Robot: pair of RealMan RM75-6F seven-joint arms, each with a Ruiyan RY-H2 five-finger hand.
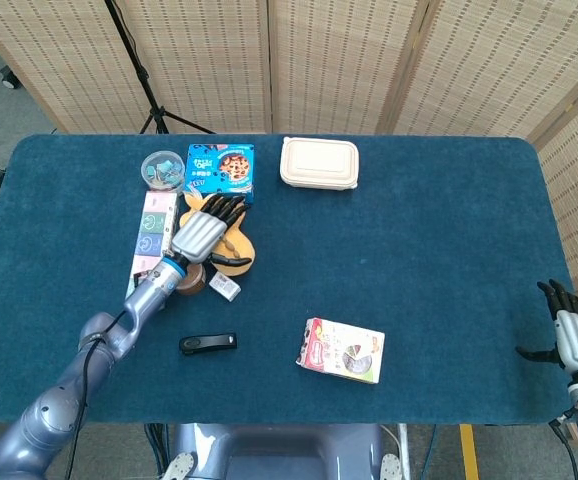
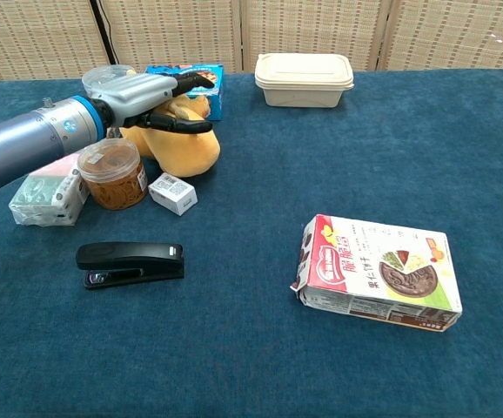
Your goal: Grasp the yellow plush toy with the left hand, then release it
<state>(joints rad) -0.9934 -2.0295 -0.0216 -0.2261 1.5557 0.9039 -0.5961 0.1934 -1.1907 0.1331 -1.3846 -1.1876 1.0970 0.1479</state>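
Under the left hand (image 2: 143,94) lies the yellow plush toy (image 2: 184,150), fingers spread

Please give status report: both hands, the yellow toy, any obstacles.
Left hand over yellow plush toy, grip unclear. Right hand idle, open. Jar and small box crowd the toy.

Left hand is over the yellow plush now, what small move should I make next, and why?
Probably lower the left hand slightly and curl its fingers around the yellow plush toy. In the chest view the hand sits over the toy's top with its fingers spread and the thumb out over the toy's body, so no firm grip shows yet. Keep it gentle: the brown-filled clear jar and small white box sit close beside the toy.
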